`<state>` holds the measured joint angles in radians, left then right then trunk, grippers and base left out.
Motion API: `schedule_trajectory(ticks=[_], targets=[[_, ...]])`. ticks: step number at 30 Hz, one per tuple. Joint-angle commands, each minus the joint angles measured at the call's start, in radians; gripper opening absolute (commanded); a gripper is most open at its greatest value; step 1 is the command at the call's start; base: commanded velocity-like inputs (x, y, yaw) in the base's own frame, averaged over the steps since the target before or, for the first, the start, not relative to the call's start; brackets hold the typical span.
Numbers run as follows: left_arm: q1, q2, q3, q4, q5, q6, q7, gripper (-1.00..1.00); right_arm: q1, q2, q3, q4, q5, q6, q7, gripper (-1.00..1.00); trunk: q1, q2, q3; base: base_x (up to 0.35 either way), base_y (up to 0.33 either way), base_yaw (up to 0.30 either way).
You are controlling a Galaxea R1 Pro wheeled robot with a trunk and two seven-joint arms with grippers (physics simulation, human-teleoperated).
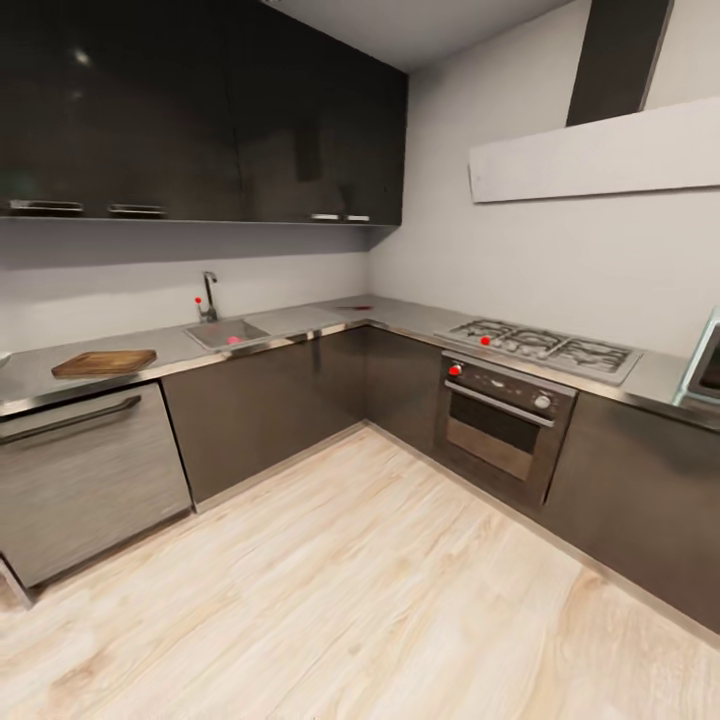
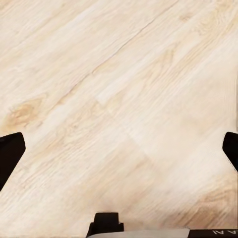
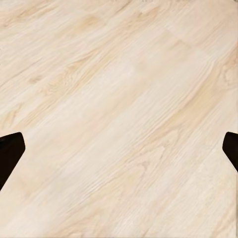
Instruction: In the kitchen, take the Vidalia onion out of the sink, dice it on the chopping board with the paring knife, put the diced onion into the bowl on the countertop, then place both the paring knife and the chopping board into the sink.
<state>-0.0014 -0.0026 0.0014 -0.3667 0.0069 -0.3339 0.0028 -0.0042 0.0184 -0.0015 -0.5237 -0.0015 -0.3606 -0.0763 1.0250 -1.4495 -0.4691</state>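
Note:
I face an L-shaped kitchen from a distance. The grey sink (image 1: 222, 331) is recessed in the countertop (image 1: 300, 320) under a chrome faucet (image 1: 209, 295), and a small pinkish thing, likely the onion (image 1: 235, 340), lies in the basin. The brown chopping board (image 1: 104, 362) lies left of the sink. A small red item, perhaps the paring knife (image 1: 355, 307), rests near the counter's corner. A sliver of the white bowl (image 1: 3, 357) shows at the left edge. My left gripper (image 2: 119, 148) and right gripper (image 3: 119, 148) both hang open over the wood floor, holding nothing.
A gas hob (image 1: 545, 347) with an oven (image 1: 500, 425) below occupies the right counter run. A dishwasher front (image 1: 85, 480) sits under the board. Dark upper cabinets (image 1: 200, 110) hang above. Light wood floor (image 1: 350, 590) stretches between me and the counters.

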Motion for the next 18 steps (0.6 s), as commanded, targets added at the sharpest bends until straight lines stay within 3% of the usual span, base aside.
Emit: schedule_trajectory(ticks=[1,10,18], targets=[[0.0,0.0,0.0,-0.001,0.001,-0.002,0.0,1.0,0.0,0.0,0.0,0.001,0.0,-0.003,-0.002,1.0,0.0,0.0,-0.001,0.0,-0.317,0.266],[0.0,0.001,0.0,-0.002,0.001,-0.002,0.0,1.0,0.0,0.001,0.0,0.001,0.0,-0.003,-0.003,1.0,0.0,0.0,-0.001,0.012,-0.317,0.266],[0.0,0.001,0.001,-0.003,0.001,-0.002,0.0,1.0,0.0,0.001,0.0,0.001,0.0,-0.003,-0.002,1.0,0.0,0.0,-0.001,0.114,-0.3,0.266]])
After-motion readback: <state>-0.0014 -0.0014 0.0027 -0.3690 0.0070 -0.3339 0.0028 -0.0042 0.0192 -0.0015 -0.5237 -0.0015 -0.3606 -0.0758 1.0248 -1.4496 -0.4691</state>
